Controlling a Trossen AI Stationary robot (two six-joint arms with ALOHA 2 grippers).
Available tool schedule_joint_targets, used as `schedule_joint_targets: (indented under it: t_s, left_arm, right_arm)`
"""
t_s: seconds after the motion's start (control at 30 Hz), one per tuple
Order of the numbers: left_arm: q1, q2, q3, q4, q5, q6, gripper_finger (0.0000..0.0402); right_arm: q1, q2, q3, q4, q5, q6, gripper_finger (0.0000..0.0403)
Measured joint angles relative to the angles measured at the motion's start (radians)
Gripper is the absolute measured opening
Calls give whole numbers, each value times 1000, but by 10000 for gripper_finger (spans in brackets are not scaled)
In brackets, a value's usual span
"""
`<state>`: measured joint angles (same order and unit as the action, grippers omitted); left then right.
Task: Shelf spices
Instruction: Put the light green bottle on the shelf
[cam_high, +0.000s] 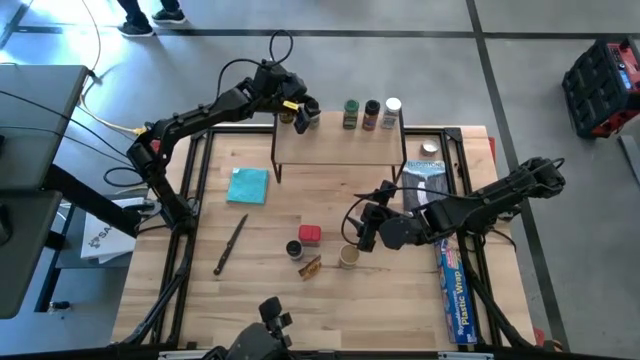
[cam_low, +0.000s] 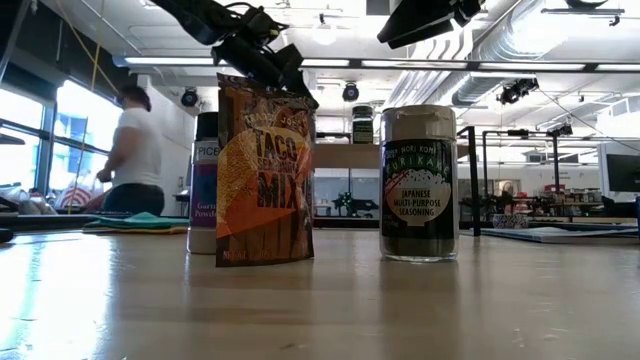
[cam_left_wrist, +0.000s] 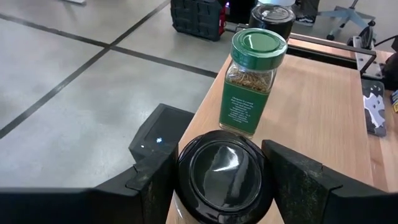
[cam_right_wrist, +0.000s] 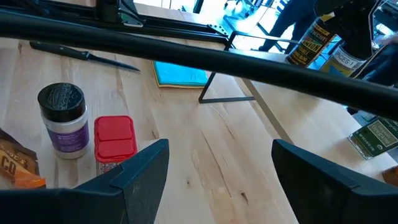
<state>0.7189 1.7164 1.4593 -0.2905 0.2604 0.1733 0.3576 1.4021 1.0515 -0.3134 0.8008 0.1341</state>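
Observation:
My left gripper (cam_high: 300, 112) is at the far left corner of the shelf (cam_high: 340, 150), shut on a black-lidded jar (cam_left_wrist: 224, 177) with a yellow label (cam_right_wrist: 311, 40). Green-lidded (cam_high: 350, 113), dark-lidded (cam_high: 371, 113) and white-lidded (cam_high: 392, 112) jars stand along the shelf's far edge. My right gripper (cam_high: 362, 228) hovers open (cam_right_wrist: 217, 180) over the table. Just on its near side stands a tan-lidded jar (cam_high: 348, 256). A red box (cam_high: 309, 234), a dark-lidded jar (cam_high: 294, 249) and the brown-orange packet (cam_high: 309, 266) sit to its left. My left gripper pinches the jar by its black lid (cam_left_wrist: 183, 180), one finger on each side. The fingers come from above, slanting in from the table's left. The jar stands upright over the shelf's corner. Its base is hidden, so I cannot tell whether it rests on the shelf top.
A teal cloth (cam_high: 248, 185) and a dark knife (cam_high: 230, 243) lie on the table's left half. The blue plastic-wrap box (cam_high: 452, 285) lies along the right edge, with a dark printed packet (cam_high: 425, 185) right of the shelf. A person (cam_low: 130, 150) stands beyond the table.

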Motion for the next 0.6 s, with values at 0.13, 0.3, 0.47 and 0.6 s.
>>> schedule_joint_targets:
  t_s: [0.13,0.3,0.47,0.6]
  left_arm:
    - [0,0,0,-1,0,-1,233]
    - [0,0,-1,-2,0,-3,250]
    - [0,0,-2,2,0,16,258]
    - [1,0,19,-12,-18,17,257]
  right_arm:
    - [0,0,0,0,0,0,279]
    - [0,0,0,0,-10,0,279]
    - [0,0,0,0,-13,0,279]
    - [0,0,0,0,-13,0,279]
